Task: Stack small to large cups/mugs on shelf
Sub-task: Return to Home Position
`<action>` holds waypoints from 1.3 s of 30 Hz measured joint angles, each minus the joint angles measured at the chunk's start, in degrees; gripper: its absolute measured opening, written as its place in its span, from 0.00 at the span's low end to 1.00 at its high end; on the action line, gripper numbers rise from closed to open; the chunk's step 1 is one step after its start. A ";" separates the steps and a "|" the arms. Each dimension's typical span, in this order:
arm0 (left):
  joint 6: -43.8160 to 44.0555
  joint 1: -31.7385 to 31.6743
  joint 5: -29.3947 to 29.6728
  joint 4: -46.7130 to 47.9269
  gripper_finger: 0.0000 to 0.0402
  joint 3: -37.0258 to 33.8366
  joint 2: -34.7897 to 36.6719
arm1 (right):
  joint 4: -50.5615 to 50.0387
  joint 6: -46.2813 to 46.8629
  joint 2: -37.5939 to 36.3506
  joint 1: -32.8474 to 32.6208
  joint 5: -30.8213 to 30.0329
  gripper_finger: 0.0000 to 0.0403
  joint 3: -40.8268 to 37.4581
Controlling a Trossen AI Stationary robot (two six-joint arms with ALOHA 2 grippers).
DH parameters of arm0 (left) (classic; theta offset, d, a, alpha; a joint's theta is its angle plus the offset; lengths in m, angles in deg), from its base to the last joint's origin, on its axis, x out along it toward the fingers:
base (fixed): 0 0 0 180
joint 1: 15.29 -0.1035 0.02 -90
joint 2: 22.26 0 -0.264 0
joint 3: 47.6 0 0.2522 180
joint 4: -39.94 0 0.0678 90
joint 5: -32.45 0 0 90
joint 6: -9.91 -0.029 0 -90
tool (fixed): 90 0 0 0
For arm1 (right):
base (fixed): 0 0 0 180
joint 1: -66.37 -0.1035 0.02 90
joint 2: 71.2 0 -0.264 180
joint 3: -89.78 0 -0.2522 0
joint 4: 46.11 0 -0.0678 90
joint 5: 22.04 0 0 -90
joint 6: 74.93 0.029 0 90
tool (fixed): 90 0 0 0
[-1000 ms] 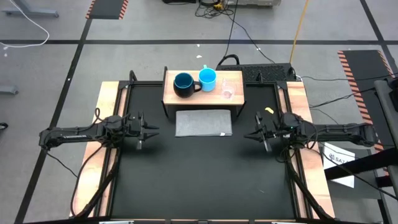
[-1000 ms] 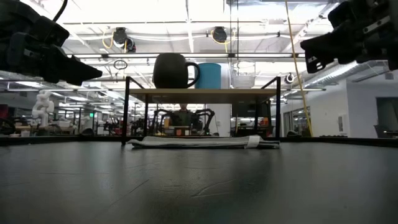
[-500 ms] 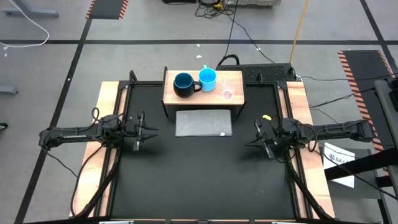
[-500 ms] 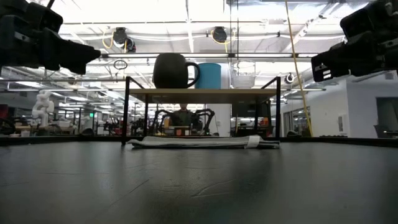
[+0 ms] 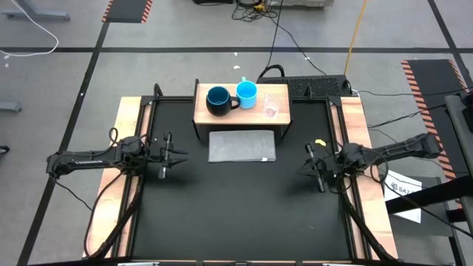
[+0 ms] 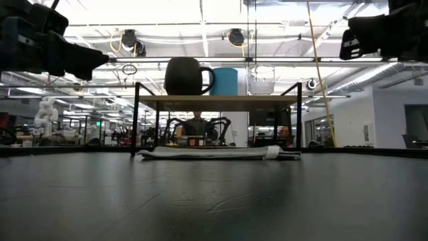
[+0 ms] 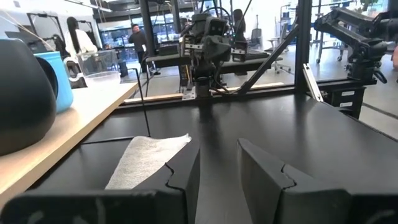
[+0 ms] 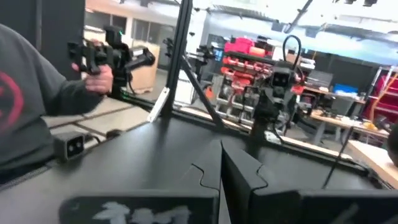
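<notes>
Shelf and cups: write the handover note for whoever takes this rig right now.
Left gripper: open, empty, raised over the left side of the table.
Right gripper: shut, empty, raised over the right side.
Things: on the shelf, upright in a row, stand the dark mug, the blue mug and the clear cup, side by side, not nested. The grey mat lies in front of the shelf.
Done: all three cups are on the shelf.
Left: the cups still have to be stacked into one another, small to large.
</notes>
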 joint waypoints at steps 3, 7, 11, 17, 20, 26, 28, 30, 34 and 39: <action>0.50 0.02 0.00 0.15 0.27 -0.02 0.00 | -2.75 -0.56 -1.08 -0.22 -0.91 0.00 -0.02; 1.27 0.02 0.00 0.40 0.27 0.00 0.00 | -7.15 -0.72 -4.34 -0.22 -3.93 0.00 -0.04; 1.83 0.04 -0.04 0.88 0.27 -0.02 0.00 | -9.08 -1.40 -9.35 -0.20 -5.42 0.00 -0.10; 2.04 0.04 -0.10 1.75 0.27 0.00 -0.02 | -17.43 -2.04 -15.69 -0.19 -5.40 0.00 -0.11; 1.27 0.04 -1.15 2.20 0.27 -0.01 -0.01 | -21.63 -1.85 -18.09 -0.19 -5.15 0.00 -0.11; -0.37 0.04 -1.32 2.51 0.27 -0.02 0.00 | -24.32 -1.06 -21.15 -0.19 -3.72 0.00 -0.15; -0.46 0.04 -1.16 1.99 0.27 -0.01 0.00 | -24.60 -0.22 -21.74 -0.17 -3.79 0.00 -0.15; -0.37 0.04 -0.91 1.80 0.27 -0.02 0.00 | -24.32 0.78 -22.05 0.04 -5.28 0.00 -0.15; 1.02 0.06 1.89 0.98 0.27 -0.02 0.00 | -24.06 2.35 -22.08 1.06 -6.76 0.00 -0.15; 1.73 0.04 3.10 -0.54 0.27 -0.01 0.00 | -24.10 1.53 -22.10 2.43 -6.84 0.00 -0.15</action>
